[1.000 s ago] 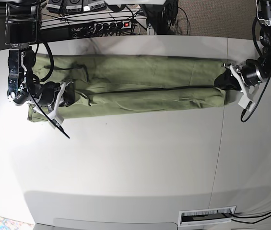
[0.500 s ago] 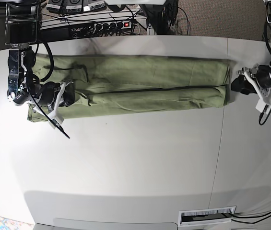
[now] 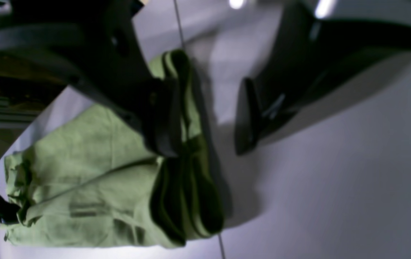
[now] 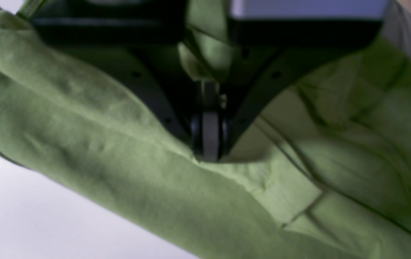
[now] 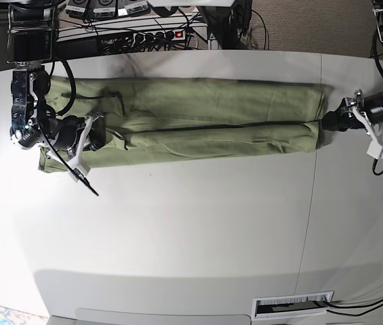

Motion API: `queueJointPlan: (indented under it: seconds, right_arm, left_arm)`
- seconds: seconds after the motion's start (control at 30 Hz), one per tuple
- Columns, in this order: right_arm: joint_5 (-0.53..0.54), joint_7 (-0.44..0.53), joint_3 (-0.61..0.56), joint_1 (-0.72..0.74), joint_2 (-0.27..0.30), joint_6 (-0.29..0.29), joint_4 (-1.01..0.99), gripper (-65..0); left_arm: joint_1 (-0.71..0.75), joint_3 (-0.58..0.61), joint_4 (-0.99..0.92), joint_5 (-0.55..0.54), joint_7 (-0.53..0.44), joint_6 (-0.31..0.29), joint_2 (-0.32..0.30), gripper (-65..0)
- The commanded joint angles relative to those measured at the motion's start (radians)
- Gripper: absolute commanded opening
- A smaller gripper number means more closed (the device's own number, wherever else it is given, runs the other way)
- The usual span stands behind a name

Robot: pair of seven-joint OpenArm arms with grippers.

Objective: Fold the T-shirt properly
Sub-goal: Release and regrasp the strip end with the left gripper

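Observation:
The sage-green T-shirt [image 5: 198,122] lies on the white table as a long folded band running left to right. My right gripper [image 5: 98,141] rests on its left end, shut, and the right wrist view shows the fingers [image 4: 209,129] pinching a ridge of the T-shirt [image 4: 119,154]. At the band's right end my left gripper [image 5: 332,122] stands open just off the cloth. In the left wrist view its two dark fingers [image 3: 162,122] are spread with nothing between them, above the T-shirt's layered edge [image 3: 187,194].
A power strip [image 5: 154,34] and tangled cables sit behind the table's far edge. A seam [image 5: 311,203] crosses the tabletop at the right. A slotted vent [image 5: 293,305] lies near the front edge. A thin black cable [image 5: 86,184] hangs from the right arm.
My left gripper has opened, let go of the T-shirt's right end and drawn back to the right. The right gripper and the cloth have stayed put.

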Motion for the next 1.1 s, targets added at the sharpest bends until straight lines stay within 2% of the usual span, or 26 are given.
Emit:
queueJointPlan:
  seconds: [0.0, 0.27, 0.6, 0.97, 1.07]
  right_arm:
    - [-0.024, -0.023, 0.006, 0.011, 0.017, -0.006, 0.005, -65.0]
    - [-0.021, -0.024, 0.006, 0.011, 0.017, -0.006, 0.005, -65.0]
    - [-0.02, -0.023, 0.006, 0.011, 0.017, -0.006, 0.005, -65.0]
    - [-0.02, -0.038, 0.006, 0.011, 0.017, -0.006, 0.005, -65.0]
    - [-0.02, -0.037, 0.006, 0.011, 0.017, -0.006, 0.005, -65.0]
  left_arm:
    - [-0.008, -0.002, 0.008, -0.01, 0.003, -0.003, -0.019, -37.8]
    - [-0.008, 0.048, 0.008, -0.047, 0.014, -0.017, -0.016, -37.8]
    - [-0.008, 0.051, 0.008, -0.063, 0.025, -0.018, 0.021, -37.8]
    - [-0.008, 0.051, 0.008, -0.045, 0.006, -0.025, 0.092, -38.1]
    - [-0.018, 0.051, 0.008, -0.047, 0.006, -0.025, 0.086, -46.2]
